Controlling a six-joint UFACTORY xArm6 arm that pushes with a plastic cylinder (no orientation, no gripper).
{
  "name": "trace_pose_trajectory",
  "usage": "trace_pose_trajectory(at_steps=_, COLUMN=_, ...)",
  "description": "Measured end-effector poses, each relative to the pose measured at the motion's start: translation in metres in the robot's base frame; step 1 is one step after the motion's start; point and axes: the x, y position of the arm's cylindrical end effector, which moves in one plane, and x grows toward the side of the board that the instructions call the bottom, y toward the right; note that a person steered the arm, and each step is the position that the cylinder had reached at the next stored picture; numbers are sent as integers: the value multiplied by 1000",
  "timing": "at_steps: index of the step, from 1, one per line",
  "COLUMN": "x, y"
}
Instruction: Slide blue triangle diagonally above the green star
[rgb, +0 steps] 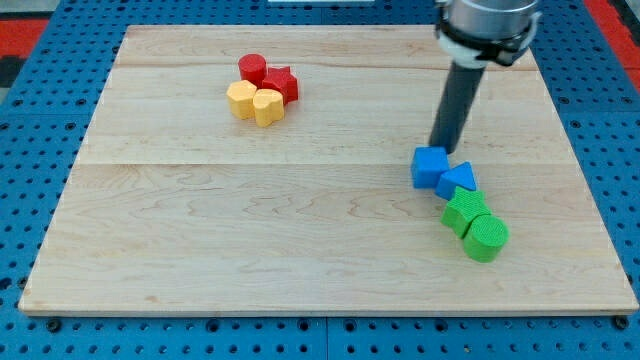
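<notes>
Item: blue triangle (458, 180). Lies on the wooden tabletop (300, 250), touching the blue cube (430, 166) on the view's left side of the triangle and touching the green star (463, 212) just below it toward the view's bottom.

Item: tool, a dark rod with no jaws, so there is nothing to clench or release and it holds nothing. My tip (440, 149) sits at the blue cube's far edge, up and to the view's left of the blue triangle, with the cube partly between them.

Item: green cylinder (485, 238), touching the star, further from the triangle toward the view's bottom right.

Items: red cylinder (252, 69), red star (281, 83), yellow hexagon-like block (241, 99), yellow heart-like block (268, 106), clustered well apart from the triangle toward the view's top left.

Judgement: the triangle already lies nearly above the star; the tip stands on its upper-left side.
</notes>
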Motion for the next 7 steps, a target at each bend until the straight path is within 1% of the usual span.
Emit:
trace_pose_trajectory(at_steps=1, x=27, y=-17)
trace_pose_trajectory(at_steps=2, x=35, y=-6)
trace_pose_trajectory(at_steps=3, x=28, y=-8)
trace_pose_trajectory(at_steps=4, x=10, y=-64)
trace_pose_trajectory(at_steps=5, x=26, y=-36)
trace_pose_trajectory(at_steps=6, x=45, y=23)
trace_pose_trajectory(at_steps=7, x=46, y=32)
